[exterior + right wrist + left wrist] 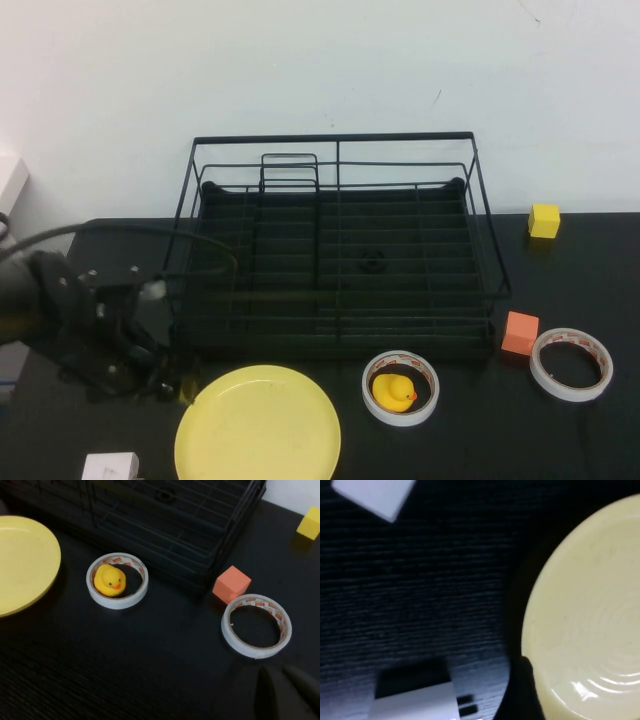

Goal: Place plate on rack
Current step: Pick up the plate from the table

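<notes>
While the plate waits flat on the table: nothing is on the rack yet.
Plate (258,425): pale yellow, lying flat on the black table (470,440), just in front of the rack's near-left corner.
Rack (338,250): black wire, empty, behind the plate.
Left gripper (150,375): low at the plate's left rim, close beside it; whether its fingers are parted or closed cannot be told.
Right gripper (287,692): off the high view, over the table's right side near the empty tape roll (571,363); fingers shut, holding nothing.
Key relation: plate lies just right of the left gripper, so the left arm is nearer.
Nearby: rubber duck (392,390) inside a tape roll (400,387), orange cube (519,333), yellow cube (544,220).
</notes>
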### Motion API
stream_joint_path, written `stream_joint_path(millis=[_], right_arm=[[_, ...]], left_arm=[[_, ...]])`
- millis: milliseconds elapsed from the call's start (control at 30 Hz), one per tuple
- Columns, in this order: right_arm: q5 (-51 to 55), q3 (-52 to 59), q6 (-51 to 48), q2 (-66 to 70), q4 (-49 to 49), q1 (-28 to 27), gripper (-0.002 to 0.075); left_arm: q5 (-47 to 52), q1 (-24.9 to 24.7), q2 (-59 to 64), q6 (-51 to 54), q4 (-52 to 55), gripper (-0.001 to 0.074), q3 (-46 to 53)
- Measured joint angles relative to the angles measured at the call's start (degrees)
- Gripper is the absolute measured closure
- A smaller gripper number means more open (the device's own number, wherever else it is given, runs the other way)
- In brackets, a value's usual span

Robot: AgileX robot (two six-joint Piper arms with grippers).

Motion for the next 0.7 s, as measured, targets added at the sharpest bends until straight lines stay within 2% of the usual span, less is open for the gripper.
stream_joint_path(millis=[300, 700], right_arm=[[0.2, 0.0, -0.4, 0.0, 0.0, 0.0, 0.0728], [0.5, 0.0, -0.6, 0.4, 1.6, 0.0, 0.0728]], left_arm=[[-5.6, -3.6, 6.6, -0.1, 1.3, 0.0265, -0.3], [-7.0, -3.6, 12.1, -2.8, 2.9, 0.0265, -0.7]])
